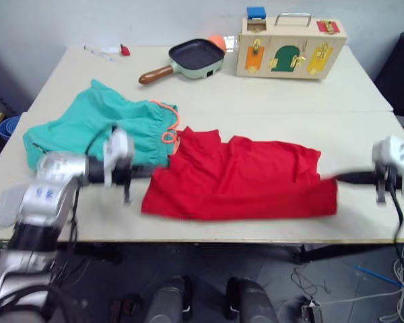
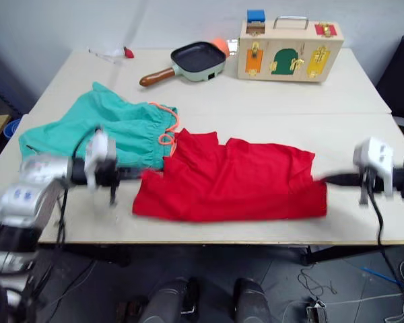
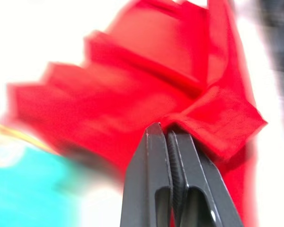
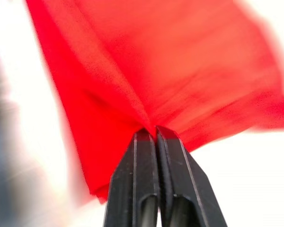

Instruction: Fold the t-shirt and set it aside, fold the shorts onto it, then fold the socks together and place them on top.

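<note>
Ok, left gripper (image 3: 166, 135) clamped on the t-shirt (image 1: 242, 178) left edge, just beside the shorts (image 1: 101, 128); shirt lies mid table (image 1: 256, 101) near front. Right gripper (image 4: 155, 130) pinching its right edge. Imo keep both ends level, tension even, fold w/o dragging shorts

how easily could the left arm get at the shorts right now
Probably not at once: the left gripper is shut on the t-shirt edge. The shorts lie right beside that arm with nothing on them, so letting go should free the way.
</note>
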Robot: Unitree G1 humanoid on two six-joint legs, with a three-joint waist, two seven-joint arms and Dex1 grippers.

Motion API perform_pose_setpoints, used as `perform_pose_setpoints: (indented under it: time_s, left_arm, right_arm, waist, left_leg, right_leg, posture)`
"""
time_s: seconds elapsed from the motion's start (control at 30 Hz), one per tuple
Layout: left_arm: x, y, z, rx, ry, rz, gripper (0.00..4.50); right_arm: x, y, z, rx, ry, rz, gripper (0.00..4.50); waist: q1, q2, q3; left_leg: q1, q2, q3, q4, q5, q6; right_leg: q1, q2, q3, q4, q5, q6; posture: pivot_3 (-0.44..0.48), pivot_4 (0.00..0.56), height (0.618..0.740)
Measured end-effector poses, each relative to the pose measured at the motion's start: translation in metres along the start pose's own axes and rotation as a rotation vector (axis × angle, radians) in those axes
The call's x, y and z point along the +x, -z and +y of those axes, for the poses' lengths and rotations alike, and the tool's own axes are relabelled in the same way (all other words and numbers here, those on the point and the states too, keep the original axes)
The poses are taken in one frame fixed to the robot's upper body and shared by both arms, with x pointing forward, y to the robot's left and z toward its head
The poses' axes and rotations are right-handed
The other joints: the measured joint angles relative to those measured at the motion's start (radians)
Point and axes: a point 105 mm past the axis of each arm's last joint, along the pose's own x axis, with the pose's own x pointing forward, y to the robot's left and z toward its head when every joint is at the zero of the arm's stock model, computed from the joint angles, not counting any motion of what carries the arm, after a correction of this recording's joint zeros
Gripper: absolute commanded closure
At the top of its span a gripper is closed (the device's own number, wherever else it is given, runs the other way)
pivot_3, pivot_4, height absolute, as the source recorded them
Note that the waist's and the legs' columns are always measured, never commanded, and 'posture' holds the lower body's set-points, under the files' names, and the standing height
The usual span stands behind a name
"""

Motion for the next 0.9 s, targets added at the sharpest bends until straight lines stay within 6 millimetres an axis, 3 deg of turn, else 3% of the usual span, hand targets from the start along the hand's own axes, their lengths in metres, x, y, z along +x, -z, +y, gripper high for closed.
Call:
perform_pose_setpoints:
  time_s: [0.07, 0.1, 0.13, 0.2, 0.27, 0.33, 0.43, 0.5, 0.57, 0.7, 0.8, 0.83, 0.9]
  left_arm:
    - [0.013, -0.044, 0.052, 0.109, -0.204, -0.086, 4.50]
    - [0.016, -0.073, 0.069, 0.172, -0.282, -0.150, 4.50]
    - [0.014, -0.105, 0.087, 0.232, -0.387, -0.225, 4.50]
    - [-0.005, -0.161, 0.111, 0.337, -0.564, -0.368, 4.50]
    - [-0.035, -0.207, 0.123, 0.451, -0.721, -0.484, 4.50]
    - [-0.057, -0.233, 0.123, 0.551, -0.795, -0.555, 4.50]
    - [-0.068, -0.247, 0.111, 0.705, -0.770, -0.586, 4.50]
    - [-0.065, -0.237, 0.107, 0.741, -0.714, -0.554, 4.50]
    - [-0.054, -0.205, 0.103, 0.723, -0.623, -0.494, 4.50]
    - [-0.023, -0.098, 0.074, 0.578, -0.360, -0.330, 4.50]
    - [-0.015, -0.037, 0.019, 0.510, -0.129, -0.234, 4.50]
    - [-0.016, -0.016, -0.003, 0.464, -0.050, -0.192, 4.50]
    - [-0.021, 0.009, -0.036, 0.381, 0.055, -0.127, 4.50]
  right_arm:
    - [0.002, -0.048, -0.056, -0.070, 0.299, -0.147, 4.48]
    - [-0.004, -0.073, -0.075, -0.119, 0.415, -0.204, 4.48]
    - [-0.015, -0.097, -0.095, -0.168, 0.547, -0.256, 4.48]
    - [-0.037, -0.136, -0.116, -0.266, 0.737, -0.346, 4.48]
    - [-0.054, -0.159, -0.126, -0.336, 0.871, -0.396, 4.48]
    - [-0.059, -0.170, -0.129, -0.390, 0.922, -0.407, 4.48]
    - [-0.060, -0.174, -0.127, -0.458, 0.947, -0.401, 4.48]
    - [-0.054, -0.161, -0.125, -0.452, 0.928, -0.365, 4.48]
    - [-0.040, -0.131, -0.117, -0.440, 0.860, -0.292, 4.48]
    - [-0.012, -0.054, -0.082, -0.396, 0.640, -0.111, 4.48]
    - [-0.002, 0.005, -0.036, -0.376, 0.406, 0.012, 4.48]
    - [-0.003, 0.032, -0.015, -0.335, 0.318, 0.072, 4.48]
    - [-0.005, 0.063, 0.016, -0.285, 0.197, 0.132, 4.48]
  waist:
    - [-0.004, -0.004, 0.003]
    - [-0.005, -0.004, 0.004]
    - [-0.005, -0.005, 0.004]
    - [-0.006, -0.008, 0.006]
    - [-0.007, -0.009, 0.005]
    - [-0.007, -0.009, 0.006]
    - [-0.004, -0.009, 0.006]
    - [-0.002, -0.010, 0.006]
    - [-0.001, -0.010, 0.006]
    - [-0.006, -0.009, 0.007]
    - [-0.015, -0.009, 0.007]
    - [-0.017, -0.009, 0.007]
    - [-0.022, -0.009, 0.008]
  left_leg:
    - [-0.008, -0.001, 0.003, 0.000, 0.002, 0.001]
    - [-0.015, -0.001, 0.003, -0.001, 0.004, 0.002]
    - [-0.017, -0.001, 0.003, -0.001, 0.003, 0.001]
    - [-0.018, -0.001, 0.003, -0.008, 0.002, 0.000]
    - [-0.016, -0.002, 0.004, -0.015, -0.001, 0.002]
    - [-0.016, -0.003, 0.007, -0.017, -0.003, 0.004]
    - [-0.016, -0.004, 0.012, -0.018, -0.005, 0.008]
    - [-0.019, -0.005, 0.017, -0.014, -0.005, 0.009]
    - [-0.016, -0.005, 0.017, -0.007, -0.006, 0.012]
    - [-0.018, -0.004, 0.015, 0.002, -0.003, 0.019]
    - [-0.014, -0.004, 0.017, 0.003, -0.003, 0.020]
    - [-0.013, -0.004, 0.017, 0.003, -0.004, 0.020]
    - [-0.012, -0.003, 0.017, 0.004, -0.003, 0.020]
  right_leg:
    - [-0.009, 0.000, 0.000, 0.006, 0.001, 0.001]
    - [-0.017, 0.000, -0.001, 0.006, 0.003, 0.002]
    - [-0.018, 0.000, -0.002, 0.005, 0.003, 0.002]
    - [-0.019, 0.000, -0.003, 0.000, 0.003, 0.003]
    - [-0.020, 0.000, -0.008, -0.002, 0.002, 0.003]
    - [-0.021, -0.002, -0.012, -0.004, 0.002, 0.004]
    - [-0.022, -0.003, -0.015, -0.006, 0.002, 0.005]
    - [-0.021, -0.002, -0.015, -0.007, 0.004, 0.008]
    - [-0.013, -0.002, -0.015, -0.008, 0.004, 0.009]
    - [-0.013, -0.003, -0.005, -0.007, 0.010, 0.014]
    - [-0.011, -0.003, 0.000, -0.007, 0.014, 0.015]
    - [-0.011, -0.003, 0.001, -0.007, 0.014, 0.015]
    - [-0.011, -0.003, 0.002, -0.005, 0.014, 0.015]
  posture:
    - [0.000, 0.150, 0.740]
    - [0.000, 0.150, 0.740]
    - [0.000, 0.150, 0.740]
    - [0.000, 0.150, 0.740]
    - [0.000, 0.150, 0.740]
    - [0.000, 0.150, 0.740]
    - [0.000, 0.150, 0.740]
    - [0.000, 0.150, 0.740]
    - [0.000, 0.150, 0.740]
    - [0.000, 0.150, 0.740]
    - [0.000, 0.150, 0.740]
    - [0.000, 0.150, 0.740]
    - [0.000, 0.150, 0.740]
